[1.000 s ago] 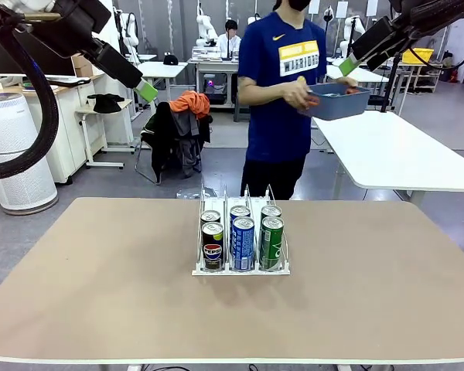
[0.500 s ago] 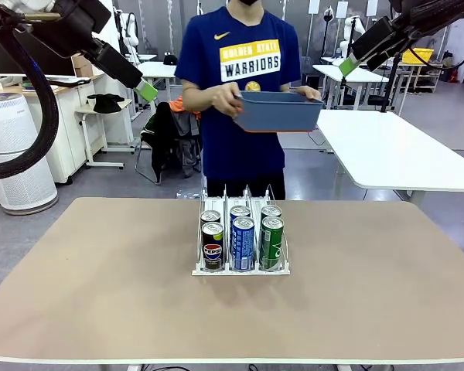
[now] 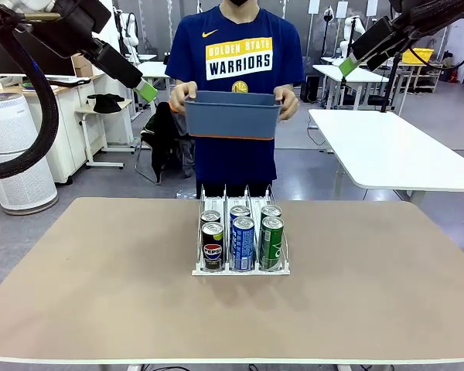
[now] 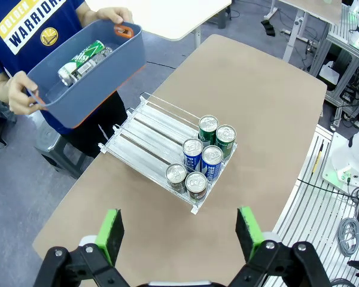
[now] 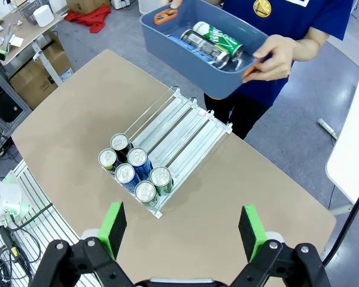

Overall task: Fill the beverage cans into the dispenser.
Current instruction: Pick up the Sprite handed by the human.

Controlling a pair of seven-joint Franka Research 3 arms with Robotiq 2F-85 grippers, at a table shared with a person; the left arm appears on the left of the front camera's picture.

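The left claw [image 4: 179, 215] is held high above the tabletop [image 3: 100, 270], spread to its full width and empty. The right claw [image 5: 182, 224] is likewise raised, wide open, with nothing gripped. Neither has been moved over the last second.

Below them the dispenser [image 4: 146, 122] sits mid-tabletop, with six cans [image 3: 243, 241] stood at its near end, two to a lane, the front ones black, blue and green. That stock is unchanged.

The change lies beyond. The tub [image 3: 232, 116], a second ago carried near the side table on the right, has been brought round. It is now held in both hands [image 3: 182, 97] squarely behind the dispenser's far end. More cans are seen lying inside it. A fresh supply is judged to be arriving, but no loose can is yet set on the tabletop.
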